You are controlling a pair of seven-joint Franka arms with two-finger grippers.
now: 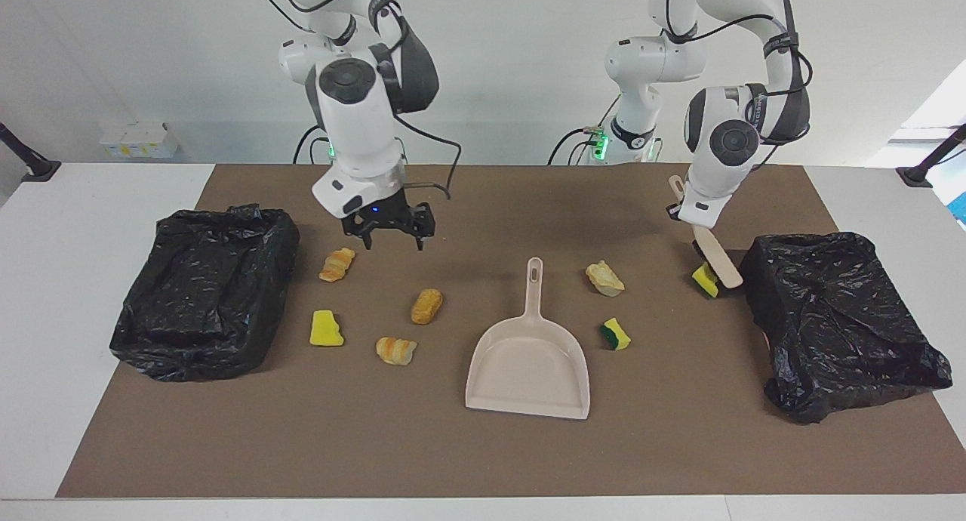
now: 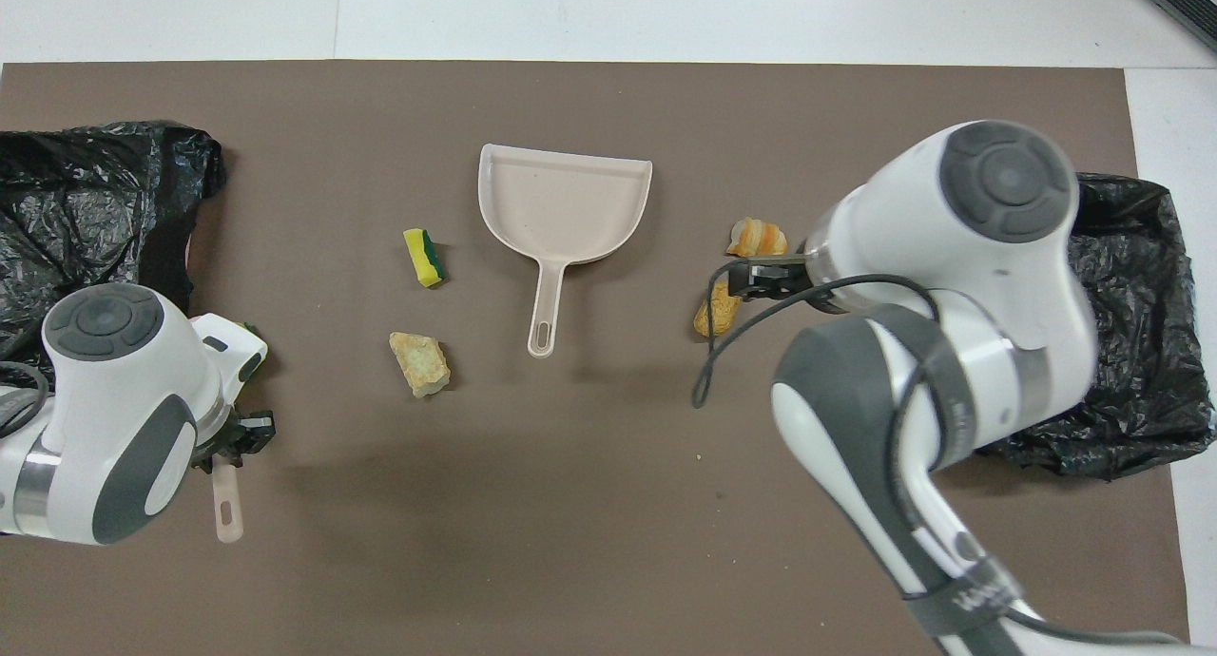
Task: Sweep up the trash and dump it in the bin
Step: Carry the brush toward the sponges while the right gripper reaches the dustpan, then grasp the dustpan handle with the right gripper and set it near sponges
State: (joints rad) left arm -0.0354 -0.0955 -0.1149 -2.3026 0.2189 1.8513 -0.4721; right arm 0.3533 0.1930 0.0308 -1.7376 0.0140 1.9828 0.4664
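Note:
My left gripper is shut on the beige hand brush, whose bristle end touches a yellow sponge scrap right beside the black-bagged bin at the left arm's end. The brush's handle sticks out under that hand in the overhead view. My right gripper hangs open and empty over the mat, close to a croissant piece. The beige dustpan lies mid-table, handle toward the robots. More trash lies loose: pale pastry, green-sided sponge, bread roll, croissant, yellow sponge.
A second black-bagged bin stands at the right arm's end of the brown mat. The right arm covers part of that bin and some trash in the overhead view.

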